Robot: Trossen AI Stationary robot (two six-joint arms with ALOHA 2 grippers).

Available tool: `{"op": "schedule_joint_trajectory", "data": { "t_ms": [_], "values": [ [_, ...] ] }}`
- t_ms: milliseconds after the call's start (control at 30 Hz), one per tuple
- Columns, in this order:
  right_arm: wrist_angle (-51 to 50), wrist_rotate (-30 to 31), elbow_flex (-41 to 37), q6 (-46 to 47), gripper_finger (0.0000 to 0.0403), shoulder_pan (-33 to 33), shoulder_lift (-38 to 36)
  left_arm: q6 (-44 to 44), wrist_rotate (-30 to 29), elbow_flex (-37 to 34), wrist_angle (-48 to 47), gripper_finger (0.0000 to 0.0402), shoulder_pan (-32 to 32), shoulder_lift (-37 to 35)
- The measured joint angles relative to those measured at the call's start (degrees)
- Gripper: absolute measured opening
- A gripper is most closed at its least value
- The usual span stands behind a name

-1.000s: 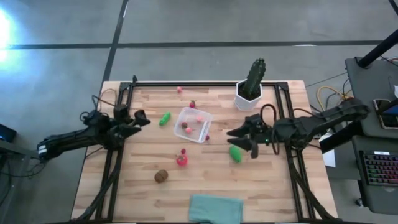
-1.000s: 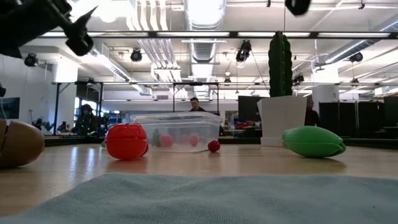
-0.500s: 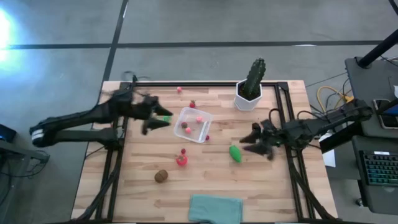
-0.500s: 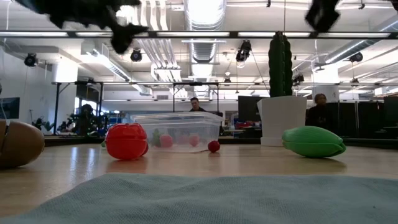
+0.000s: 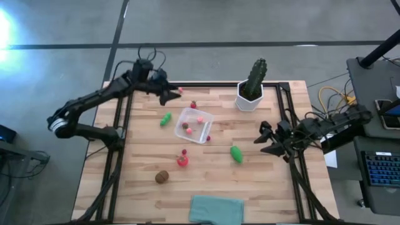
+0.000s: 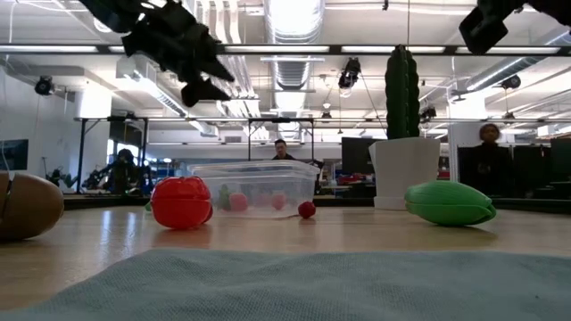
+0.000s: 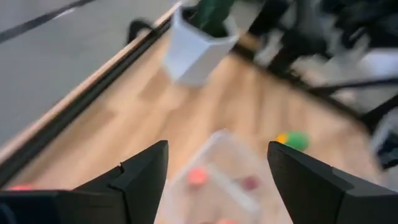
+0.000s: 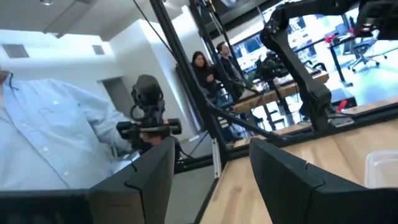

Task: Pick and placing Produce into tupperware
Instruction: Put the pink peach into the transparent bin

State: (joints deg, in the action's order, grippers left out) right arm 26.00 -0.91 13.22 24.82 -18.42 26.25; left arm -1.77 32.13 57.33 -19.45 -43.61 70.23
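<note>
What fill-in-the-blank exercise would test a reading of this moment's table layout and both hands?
1. The clear square plastic tupperware already holds small ____ pieces of produce.
2. The tall green cactus stands in a white ____.
3. The left hand, raised near the table's far edge, has its fingers ____.
4. The folded ____ cloth lies at the table's near edge.

Missing words: pink; pot; open; teal
</note>
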Motion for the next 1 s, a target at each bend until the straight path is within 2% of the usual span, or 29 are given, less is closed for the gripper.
{"op": "schedule_joint_trajectory", "data": {
  "t_ms": [100, 200, 300, 533, 733, 900, 1000],
  "values": [
    [-0.21, 0.08, -1.58, -1.33, 0.0201, 0.0, -2.61, 13.21, -5.3, 6.42, -10.99, 0.0261, -1.1, 4.18],
    [-0.2, 1.93, -2.83, -2.13, 0.0201, -0.04, -4.9, 26.88, -16.63, 12.92, -23.0, 0.0261, -1.29, 8.49],
    [-1.73, 3.98, -3.31, -2.65, 0.0201, -0.02, -6.31, 34.84, -22.57, 17.05, -30.55, 0.0261, -1.45, 13.36],
    [-3.43, 5.18, -3.33, -3.43, 0.0201, 0.07, -7.16, 47.1, -22.43, 20.18, -28.45, 0.0261, -1.45, 20.93],
    [-2.69, 1.07, -4.23, -6.12, 0.0201, 0.07, -10.79, 48.52, -27.72, 20.13, -24.76, 0.0261, -1.51, 25.74],
    [-2.69, 1.27, -6.41, -9.41, 0.0201, 0.07, -17.04, 49.03, -28.43, 20.1, -20.02, 0.0261, -2.1, 26.98],
    [-2.92, 3.76, -7.99, -9.85, 0.0201, 0.07, -20.64, 49.06, -28.6, 20.1, -17.9, 0.0261, -2.12, 26.76]
  ]
}}
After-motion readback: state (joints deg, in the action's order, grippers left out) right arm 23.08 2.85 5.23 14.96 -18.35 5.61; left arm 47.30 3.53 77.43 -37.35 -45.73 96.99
